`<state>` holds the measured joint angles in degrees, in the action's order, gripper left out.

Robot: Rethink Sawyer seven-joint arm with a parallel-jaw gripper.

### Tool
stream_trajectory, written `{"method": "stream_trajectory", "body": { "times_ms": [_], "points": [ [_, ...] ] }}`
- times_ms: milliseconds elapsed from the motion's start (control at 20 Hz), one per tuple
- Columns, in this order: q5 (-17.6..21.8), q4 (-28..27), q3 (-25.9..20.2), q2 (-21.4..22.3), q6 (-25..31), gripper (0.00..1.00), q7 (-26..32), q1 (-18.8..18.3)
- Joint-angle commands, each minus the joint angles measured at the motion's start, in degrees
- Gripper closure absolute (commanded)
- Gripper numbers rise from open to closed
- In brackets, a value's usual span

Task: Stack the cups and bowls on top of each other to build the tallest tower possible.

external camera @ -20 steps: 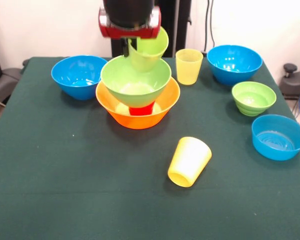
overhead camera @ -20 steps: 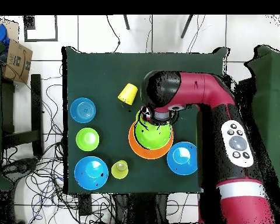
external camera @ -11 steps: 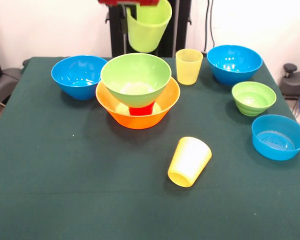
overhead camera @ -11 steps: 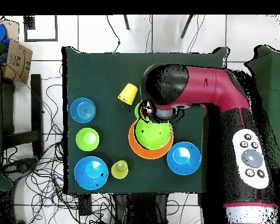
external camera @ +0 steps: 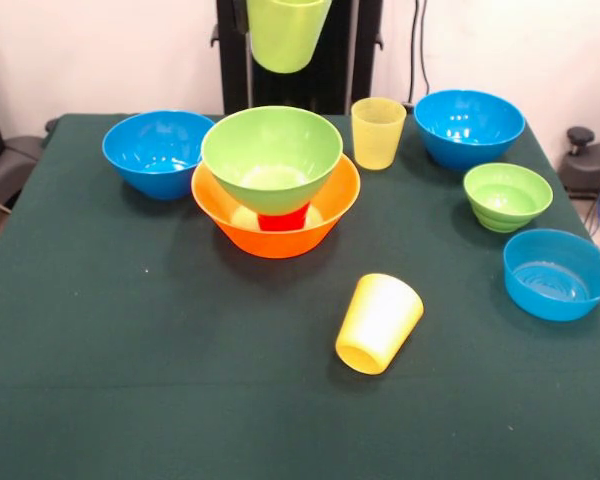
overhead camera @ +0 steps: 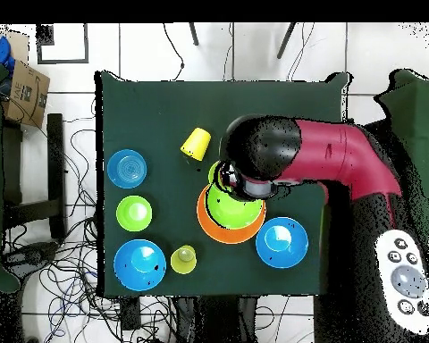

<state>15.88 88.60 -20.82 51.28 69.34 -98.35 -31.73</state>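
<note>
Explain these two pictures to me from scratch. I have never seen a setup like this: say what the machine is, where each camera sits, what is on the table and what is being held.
The machine is a red and black robot arm beside a table with a dark green cloth. One camera looks across the table at it; the other looks straight down.

On the cloth, a large orange bowl holds a red cup, and a large lime green bowl rests on that cup. Around them stand two medium blue bowls, a small green bowl, a shallow blue bowl and an upright pale yellow cup. A bright yellow cup lies on its side.

A lime green cup hangs in the air above the stacked bowls, so the arm's gripper evidently carries it, but the gripper itself is mostly out of the front picture and hidden below the arm from above.
</note>
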Motion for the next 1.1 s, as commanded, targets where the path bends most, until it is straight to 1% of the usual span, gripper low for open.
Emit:
{"method": "stream_trajectory", "body": {
  "times_ms": [50, 200, 450, 700, 1100],
  "points": [
    [1.6, 11.2, -3.5, -0.9, -8.5, 1.00, 7.6, -0.8],
    [2.5, 11.1, -3.5, -2.7, -9.3, 1.00, 6.9, -0.9],
    [4.7, 11.3, -3.0, -5.3, -12.1, 1.00, 6.5, -1.2],
    [5.7, 11.2, -3.0, -6.2, -12.3, 1.00, 6.6, -1.1],
    [8.6, 11.7, -2.6, -7.2, -14.7, 1.00, 6.5, -1.4]
  ]
}}
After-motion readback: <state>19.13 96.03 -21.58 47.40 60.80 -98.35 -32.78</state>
